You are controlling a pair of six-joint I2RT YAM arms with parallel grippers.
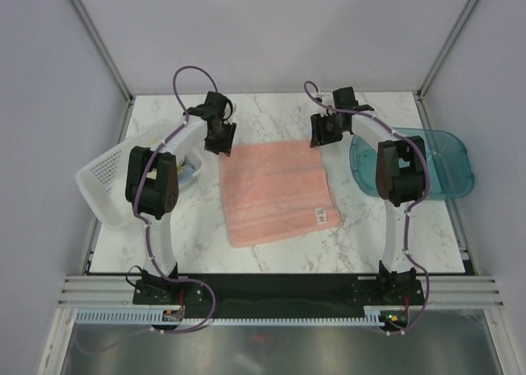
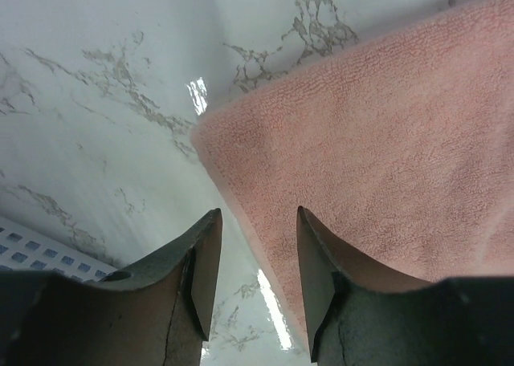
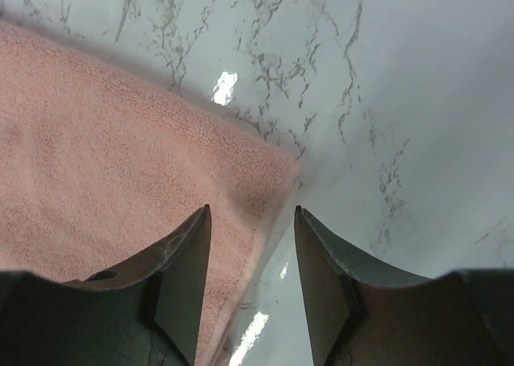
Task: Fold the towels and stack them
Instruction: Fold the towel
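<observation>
A salmon-pink towel (image 1: 275, 190) with woven bands and a small white tag lies flat in the middle of the marble table. My left gripper (image 1: 220, 138) hangs over its far left corner, open and empty; in the left wrist view the towel's edge (image 2: 385, 149) runs between the open fingers (image 2: 259, 218). My right gripper (image 1: 325, 131) hangs over the far right corner, open and empty; the towel corner (image 3: 120, 165) lies between its fingers (image 3: 250, 213). A pale-yellow-and-teal towel (image 1: 190, 168) shows partly inside the basket. The blue-grey towel is not in view.
A white perforated basket (image 1: 103, 184) lies tipped at the table's left edge, beside the left arm. A teal translucent tray (image 1: 444, 169) sits at the right edge, behind the right arm's elbow. Bare marble (image 1: 271, 112) lies beyond the towel.
</observation>
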